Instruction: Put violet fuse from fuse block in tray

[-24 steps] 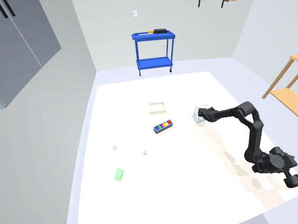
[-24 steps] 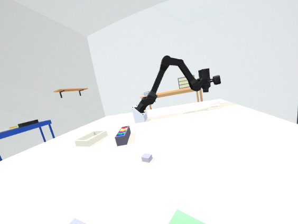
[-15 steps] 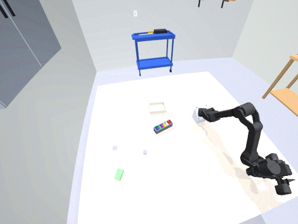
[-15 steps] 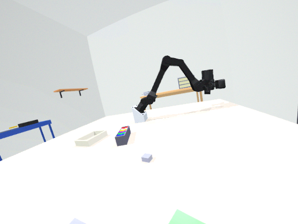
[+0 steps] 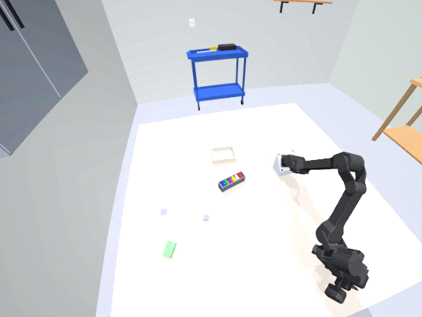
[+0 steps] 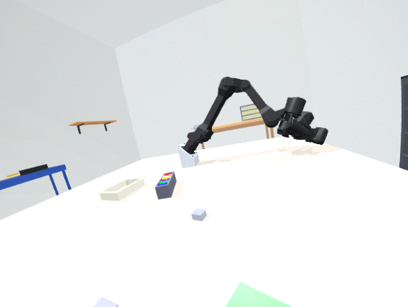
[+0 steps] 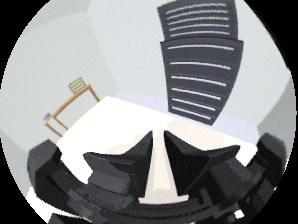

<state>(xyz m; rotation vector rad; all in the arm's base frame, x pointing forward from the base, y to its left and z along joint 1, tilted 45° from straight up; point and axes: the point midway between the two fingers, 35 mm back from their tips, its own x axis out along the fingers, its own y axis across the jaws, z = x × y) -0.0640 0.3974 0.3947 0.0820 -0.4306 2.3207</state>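
The violet fuse (image 5: 230, 180) (image 6: 166, 179) sits in the dark fuse block (image 5: 235, 185) (image 6: 164, 192), in a row with blue, green, yellow, white and red ones. The cream tray (image 5: 224, 162) (image 6: 110, 195) stands beside the block, toward the blue cart. My gripper (image 7: 157, 132) is shut except for a narrow gap, with nothing between the fingers. It is far from the block and tray, at the front right in the top view. The wrist view shows neither block nor tray; the fingertips are hard to make out in the top and exterior views.
The arm's pale wedge-shaped mount (image 5: 278, 167) (image 6: 187, 159) is right of the fuse block in the top view. A green block (image 5: 169, 249) (image 6: 253, 297) and two small grey blocks (image 5: 164, 211) (image 5: 206, 217) lie on the table. A dark cabinet (image 7: 197, 80) stands beyond the table.
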